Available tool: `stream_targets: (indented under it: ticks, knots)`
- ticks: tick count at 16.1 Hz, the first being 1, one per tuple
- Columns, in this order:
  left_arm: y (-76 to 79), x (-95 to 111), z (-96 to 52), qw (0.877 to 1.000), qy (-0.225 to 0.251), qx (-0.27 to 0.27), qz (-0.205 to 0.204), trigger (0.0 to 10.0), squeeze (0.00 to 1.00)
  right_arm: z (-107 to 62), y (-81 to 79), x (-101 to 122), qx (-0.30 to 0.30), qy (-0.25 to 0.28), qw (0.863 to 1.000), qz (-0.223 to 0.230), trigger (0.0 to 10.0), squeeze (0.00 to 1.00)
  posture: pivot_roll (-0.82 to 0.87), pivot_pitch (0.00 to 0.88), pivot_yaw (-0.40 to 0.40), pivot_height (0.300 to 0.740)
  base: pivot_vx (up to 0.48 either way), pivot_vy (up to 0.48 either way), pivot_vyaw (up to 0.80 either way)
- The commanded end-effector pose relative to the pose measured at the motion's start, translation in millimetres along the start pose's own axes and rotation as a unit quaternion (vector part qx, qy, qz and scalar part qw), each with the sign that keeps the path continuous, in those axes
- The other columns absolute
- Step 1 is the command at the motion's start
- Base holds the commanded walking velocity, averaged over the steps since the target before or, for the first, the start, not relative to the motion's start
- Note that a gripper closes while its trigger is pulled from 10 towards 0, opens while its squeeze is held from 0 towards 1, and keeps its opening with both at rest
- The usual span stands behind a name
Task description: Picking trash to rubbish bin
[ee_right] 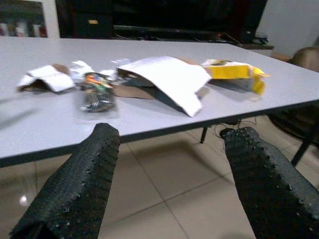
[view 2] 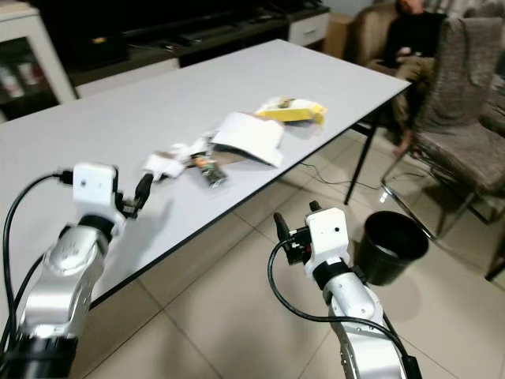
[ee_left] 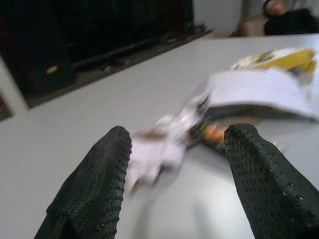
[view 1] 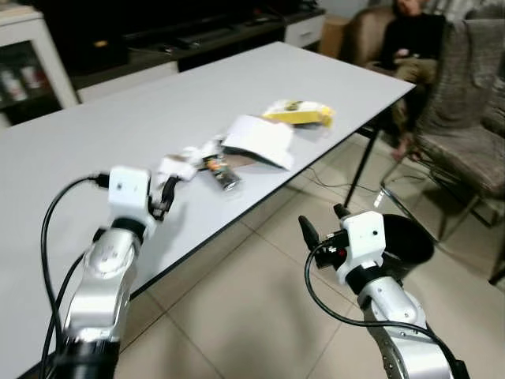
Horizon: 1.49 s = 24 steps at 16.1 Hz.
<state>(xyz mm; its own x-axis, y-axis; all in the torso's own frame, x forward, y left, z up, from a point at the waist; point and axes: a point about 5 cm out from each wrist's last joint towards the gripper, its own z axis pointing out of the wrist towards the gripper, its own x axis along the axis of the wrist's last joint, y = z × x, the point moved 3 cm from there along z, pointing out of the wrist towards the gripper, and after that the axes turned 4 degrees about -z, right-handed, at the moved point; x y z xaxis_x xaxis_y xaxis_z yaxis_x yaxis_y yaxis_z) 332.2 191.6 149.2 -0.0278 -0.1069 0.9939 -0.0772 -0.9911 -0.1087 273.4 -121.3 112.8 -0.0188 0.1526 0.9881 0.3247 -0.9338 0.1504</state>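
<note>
While left tool (view 1: pixel 167 195) hovered spread over desk (view 1: pixel 95 134) near wrapper (view 1: pixel 177 163), likely lining up grab, right tool (view 1: pixel 322 227) waited released beside bin (view 2: pixel 392 246).

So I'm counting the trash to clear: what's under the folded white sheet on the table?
A flat brown cardboard piece pokes out from under the white sheet, which tents up over the table. Anything further beneath its raised middle is covered.

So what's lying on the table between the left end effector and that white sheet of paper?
In the left eye view, a crumpled white wrapper and a small dark packet lie between the left end effector and the white paper.
</note>
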Motion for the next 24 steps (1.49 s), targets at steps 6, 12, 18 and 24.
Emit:
stream_targets:
  ticks: [6, 12, 18, 24]
  knots:
    - [5.8, 3.6, 11.5, 1.0, 0.01, -0.024, 0.006, 10.0, 0.0, 0.6, -5.9, 4.4, 0.026, 0.009, 0.999, -0.027, 10.0, 0.0, -0.05, 0.0, 0.037, 0.74, 0.358, 0.0, 0.0]
    - [4.5, 0.1, 15.4, 0.999, 0.004, -0.03, 0.011, 10.0, 0.0, -2.2, -0.9, 2.9, 0.013, 0.011, 1.0, -0.008, 10.0, 0.0, -0.06, 0.0, 0.04, 0.74, 0.349, 0.0, 0.37]
    - [26.0, -10.0, 17.5, 0.992, -0.028, -0.105, -0.067, 10.0, 0.33, -11.0, 3.1, 1.1, 0.007, 0.006, 1.0, -0.014, 10.0, 0.0, -0.07, 0.0, 0.044, 0.74, 0.156, 0.0, 0.0]
    - [37.1, -47.5, 31.2, 0.977, -0.093, -0.124, -0.147, 10.0, 1.0, -19.5, 9.2, 6.0, 0.001, 0.006, 1.0, -0.015, 10.0, 0.0, -0.11, 0.0, 0.049, 0.74, 0.0, 0.0, 0.0]
